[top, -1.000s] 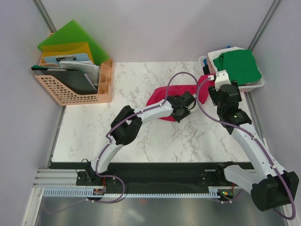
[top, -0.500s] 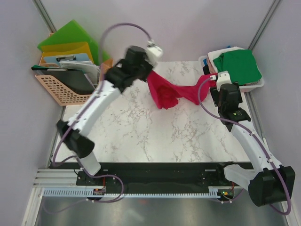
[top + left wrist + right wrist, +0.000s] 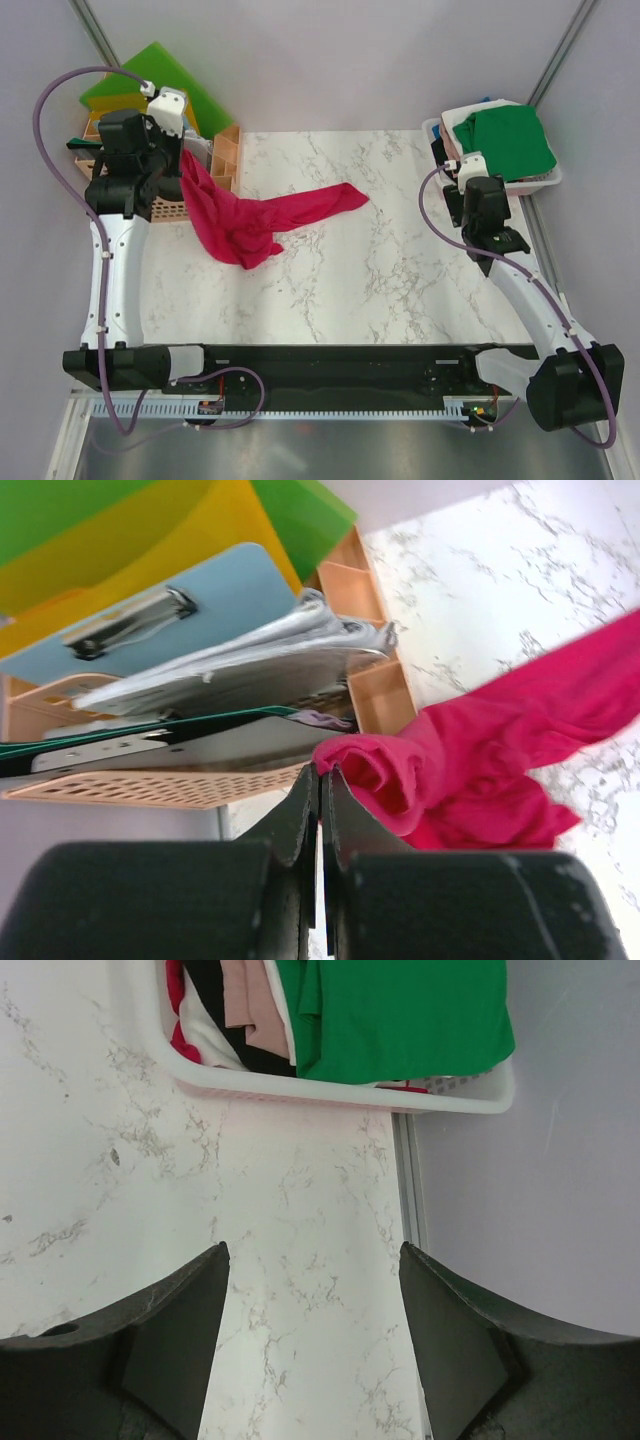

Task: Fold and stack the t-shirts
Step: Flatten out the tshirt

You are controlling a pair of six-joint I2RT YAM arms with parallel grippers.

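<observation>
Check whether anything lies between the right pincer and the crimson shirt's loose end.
Nothing visible does. Only bare table lies between the open right pincer and the loose end of the shirt. The left pincer holds the other end up beside the rack.

No writing, label, brand or number can be read anywhere here.
</observation>
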